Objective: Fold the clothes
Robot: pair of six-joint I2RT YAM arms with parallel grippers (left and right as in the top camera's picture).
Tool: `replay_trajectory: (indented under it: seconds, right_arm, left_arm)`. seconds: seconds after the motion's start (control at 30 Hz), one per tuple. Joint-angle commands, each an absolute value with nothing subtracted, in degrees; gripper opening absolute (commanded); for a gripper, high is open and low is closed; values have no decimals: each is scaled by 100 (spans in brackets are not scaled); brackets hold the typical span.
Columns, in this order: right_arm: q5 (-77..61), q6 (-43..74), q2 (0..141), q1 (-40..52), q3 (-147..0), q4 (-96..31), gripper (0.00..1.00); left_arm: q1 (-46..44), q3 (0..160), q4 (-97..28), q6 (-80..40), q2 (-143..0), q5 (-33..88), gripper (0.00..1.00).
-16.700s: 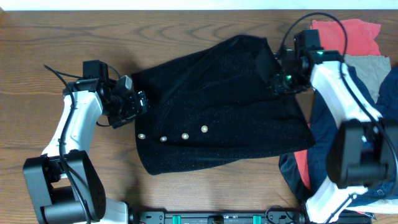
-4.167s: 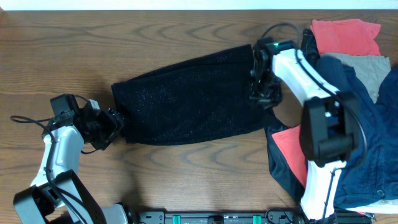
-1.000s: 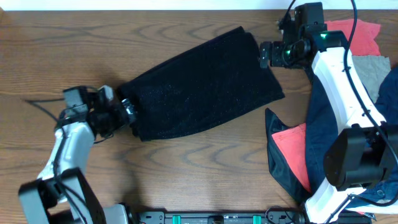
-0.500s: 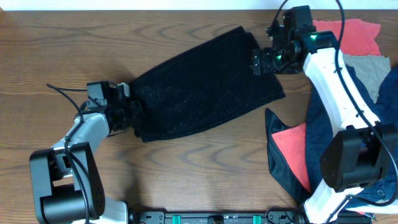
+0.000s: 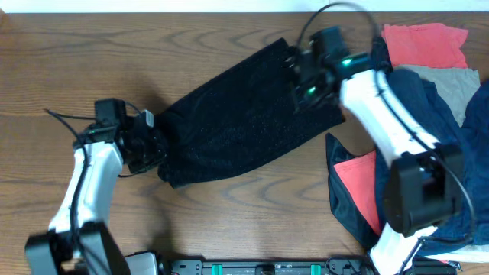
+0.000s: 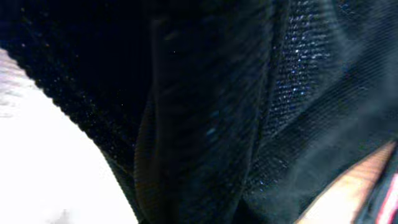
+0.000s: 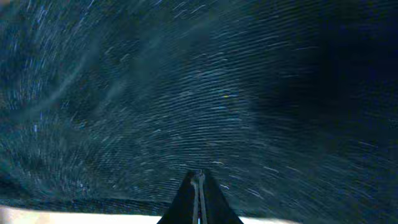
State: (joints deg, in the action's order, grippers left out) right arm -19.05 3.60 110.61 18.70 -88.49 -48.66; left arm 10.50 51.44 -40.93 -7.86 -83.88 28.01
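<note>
— Where's the black skirt point(image 5: 237, 114) lying?
— Slantwise across the wooden table point(image 5: 229, 221), a long folded band: low end on the left, high end towards the far right.
— And the arms?
— One at each end. The left gripper point(image 5: 155, 145) is right up against the low end, touching the cloth. Its camera sees mostly black fabric, so I can't tell if it's clamped or loose.
— The right one?
— The right gripper point(image 5: 302, 82) sits over the high end. Its fingers point(image 7: 185, 204) are pressed together, tips above the speckled fabric; whether cloth is pinched between them, I can't say.
— And that heap?
— Red cloth point(image 5: 424, 42), grey cloth point(image 5: 451, 84) and navy garment point(image 5: 405, 130), just right of the skirt.
</note>
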Motion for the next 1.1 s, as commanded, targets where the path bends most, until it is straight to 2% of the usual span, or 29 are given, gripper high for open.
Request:
replay_trajectory:
  seconds: [0.0, 0.17, 0.53, 0.7, 0.9, 1.07]
  right_arm:
    - [-2687, 119, 11380, 2314, -8429, -4506, 1]
    - [-3498, -8, 11896, 2993, -8200, -3822, 1]
    - [-3122, 207, 12678, 4219, -8202, -3395, 1]
    - [-2709, 336, 12676, 4143, -8246, -3391, 1]
    - [-2729, 333, 12676, 3645, -8254, -3406, 1]
    - [-2803, 54, 12549, 3251, -8512, -4012, 6]
  left_arm:
    - [1063, 5461, -4462, -845, -7935, 2768, 6]
    - [1066, 5474, -4915, -845, -7437, 2801, 6]
    - [1063, 5660, -5028, -845, -6989, 3192, 6]
    - [1063, 5457, -5133, -843, -7205, 2808, 6]
    - [1066, 5441, -5028, -845, -7723, 1599, 6]
    - [1066, 5441, -5214, -1020, -8031, 1553, 7]
